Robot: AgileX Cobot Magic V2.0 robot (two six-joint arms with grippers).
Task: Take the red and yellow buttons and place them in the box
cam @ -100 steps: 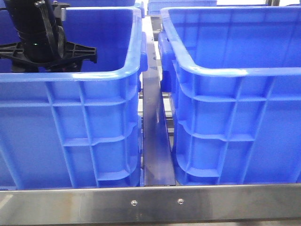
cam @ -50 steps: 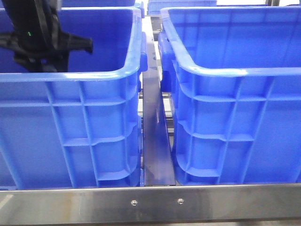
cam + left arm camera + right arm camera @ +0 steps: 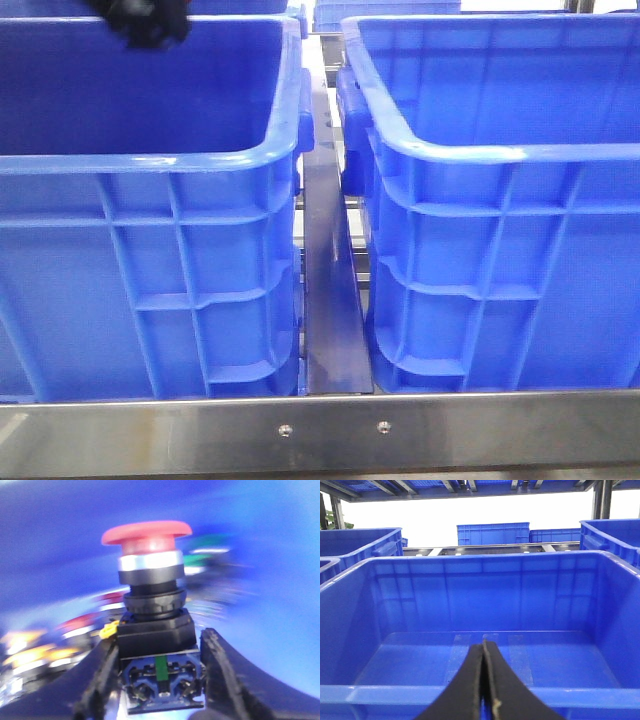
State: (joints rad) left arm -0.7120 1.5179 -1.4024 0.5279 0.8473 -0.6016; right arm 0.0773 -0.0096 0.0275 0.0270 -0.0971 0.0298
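My left gripper (image 3: 159,640) is shut on the black and blue body of a red button (image 3: 147,532), whose domed cap points away from the fingers. Behind it, blurred, lie more buttons, among them yellow ones (image 3: 30,652) and red ones. In the front view only the left gripper's dark tip (image 3: 145,22) shows, high over the left crate (image 3: 150,165). My right gripper (image 3: 484,647) is shut with nothing in it, just outside the near rim of the box (image 3: 380,694), a blue crate with a bare floor. That box (image 3: 480,155) stands on the right in the front view.
A steel rail (image 3: 330,300) runs between the two crates and a steel bar (image 3: 320,432) crosses in front of them. More blue crates (image 3: 492,532) stand on a rack behind. A green button (image 3: 207,542) is blurred among the loose ones.
The left arm has risen out of the left crate, from deep inside it to the top edge of the front view.
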